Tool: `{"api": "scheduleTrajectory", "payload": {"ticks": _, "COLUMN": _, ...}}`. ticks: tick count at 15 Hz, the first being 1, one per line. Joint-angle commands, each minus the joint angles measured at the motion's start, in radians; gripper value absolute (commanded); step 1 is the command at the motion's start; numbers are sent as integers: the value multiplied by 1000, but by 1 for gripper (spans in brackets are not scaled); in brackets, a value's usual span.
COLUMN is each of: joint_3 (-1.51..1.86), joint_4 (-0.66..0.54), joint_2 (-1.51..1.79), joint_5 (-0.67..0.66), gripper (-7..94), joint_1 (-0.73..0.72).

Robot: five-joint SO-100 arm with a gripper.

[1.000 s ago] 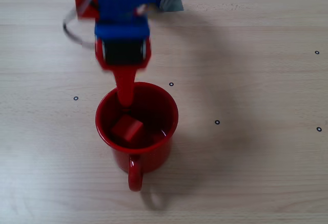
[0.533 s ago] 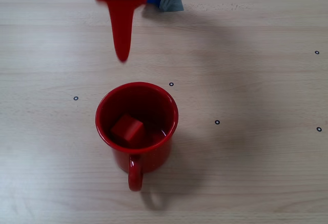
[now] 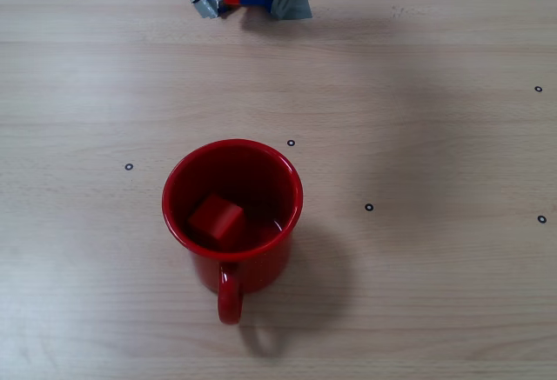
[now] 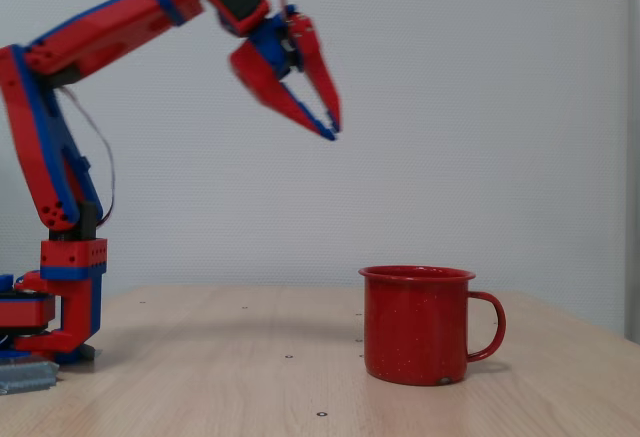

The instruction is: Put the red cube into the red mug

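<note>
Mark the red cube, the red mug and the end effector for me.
red cube [image 3: 215, 217]: overhead fixed view, its top face, inside the mug.
red mug [image 4: 415, 327]: side fixed view, outer wall.
end effector [image 4: 333, 129]: side fixed view, at the fingertips.

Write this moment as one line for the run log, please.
red cube: inside red mug | mug: upright on table, handle free | claw: raised, empty, tips nearly together, clear of mug | task: looks done
</note>
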Motion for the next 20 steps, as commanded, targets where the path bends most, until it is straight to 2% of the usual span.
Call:
{"api": "scheduleTrajectory", "payload": {"ticks": 1, "joint_3": 155, "joint_4": -49, "joint_2": 190, "joint_5": 20, "gripper": 0, "joint_1": -8}}
{"api": "scheduleTrajectory", "payload": {"ticks": 4, "joint_3": 509, "joint_4": -163, "joint_2": 422, "joint_5": 74, "gripper": 0, "joint_1": -12}}
{"api": "scheduleTrajectory", "payload": {"ticks": 7, "joint_3": 836, "joint_4": -181, "joint_2": 584, "joint_5": 97, "gripper": 0, "joint_1": -14}}
{"api": "scheduleTrajectory", "payload": {"ticks": 11, "joint_3": 1319, "joint_4": -287, "joint_2": 888, "joint_5": 91, "gripper": 0, "joint_1": -43}}
{"api": "scheduleTrajectory", "payload": {"ticks": 16, "joint_3": 1559, "joint_4": -249, "joint_2": 1218, "joint_5": 43, "gripper": 0, "joint_1": -71}}
{"api": "scheduleTrajectory", "payload": {"ticks": 20, "joint_3": 1697, "joint_4": -179, "joint_2": 1390, "joint_5": -60, "gripper": 0, "joint_1": -63}}
